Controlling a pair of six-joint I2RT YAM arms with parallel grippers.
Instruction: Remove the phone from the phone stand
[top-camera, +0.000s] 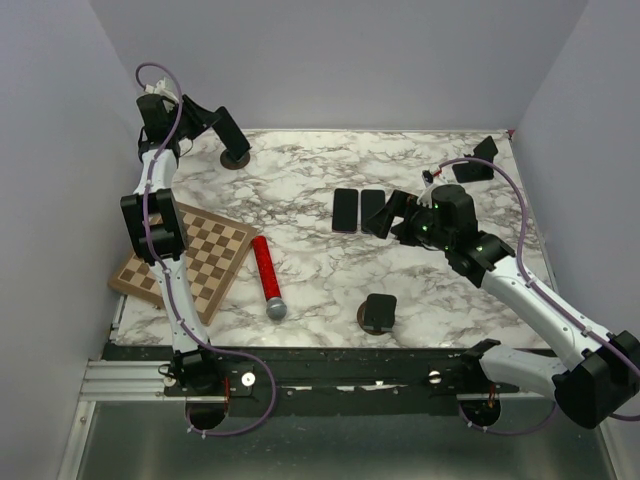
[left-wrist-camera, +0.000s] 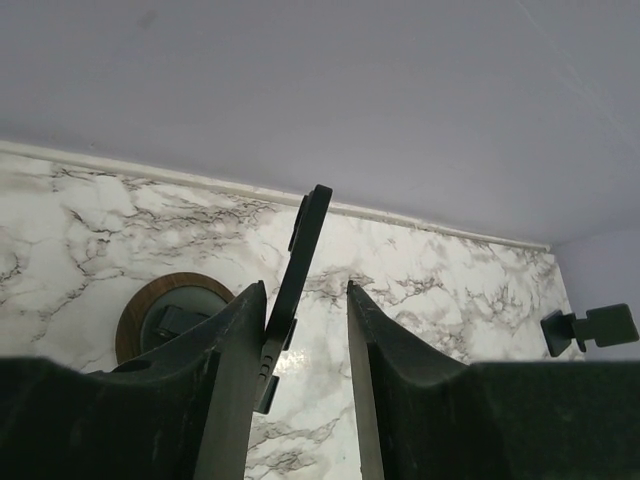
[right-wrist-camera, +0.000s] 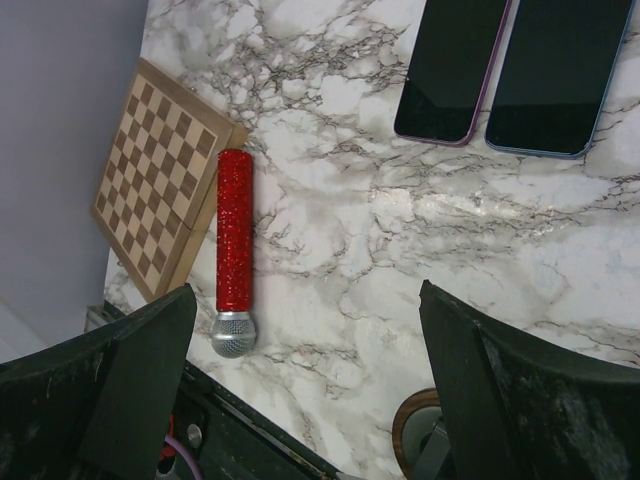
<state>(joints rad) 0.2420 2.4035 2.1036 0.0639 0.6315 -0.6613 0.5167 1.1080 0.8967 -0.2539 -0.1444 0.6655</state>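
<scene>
In the far left corner of the surface (top-camera: 320, 290), the phone (left-wrist-camera: 300, 260) leans on one of the left gripper's (left-wrist-camera: 305, 295) jaws but not the other, so I cannot tell if it is clamped or has left the phone stand (left-wrist-camera: 175, 318), while the right gripper's (right-wrist-camera: 308, 295) jaws are wide apart.
</scene>
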